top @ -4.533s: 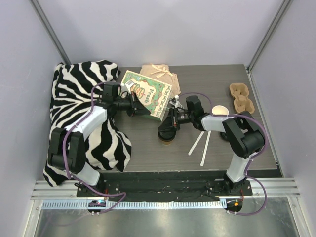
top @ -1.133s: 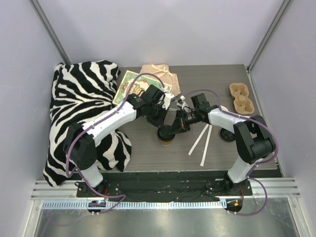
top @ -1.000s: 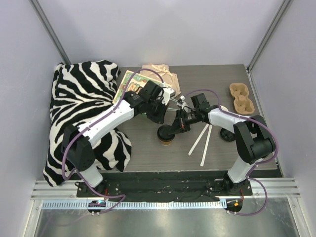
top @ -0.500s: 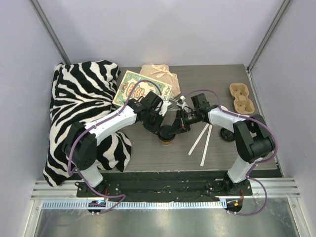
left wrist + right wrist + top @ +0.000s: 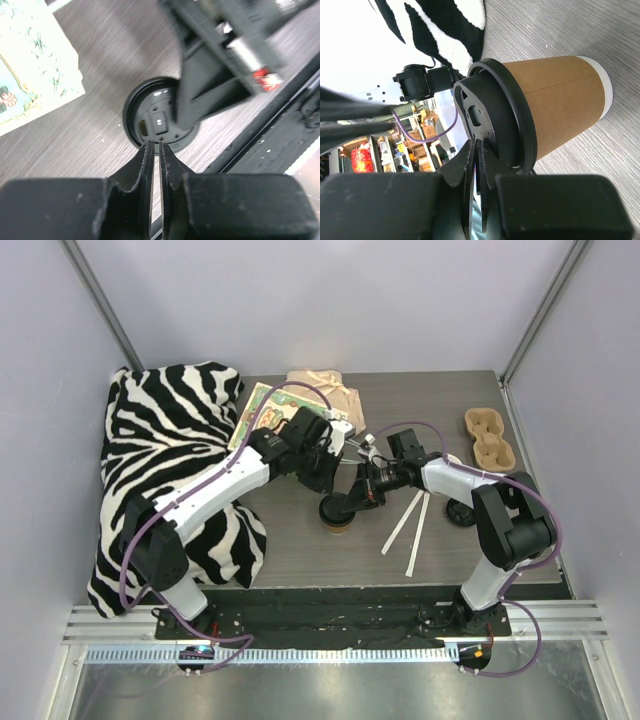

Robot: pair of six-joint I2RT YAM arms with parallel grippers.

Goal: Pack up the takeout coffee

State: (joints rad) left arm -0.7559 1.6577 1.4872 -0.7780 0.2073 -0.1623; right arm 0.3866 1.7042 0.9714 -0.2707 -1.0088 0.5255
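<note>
The takeout coffee, a kraft-brown cup under a round black lid, stands on the table just left of centre. My right gripper is shut, with its fingertips resting against the top of the lid. My left gripper is shut and empty. It hovers above and just behind the cup and looks down on the lid. A right finger lies across that lid.
A zebra-striped cloth covers the left side. A printed pale-green box and a tan paper bag lie at the back. A cardboard cup carrier is at the right. White sticks and a loose black lid lie near the right arm.
My left gripper came over from the printed box to the cup. In the last half second it drew back a little from the lid. My right gripper has stayed on the lid.
</note>
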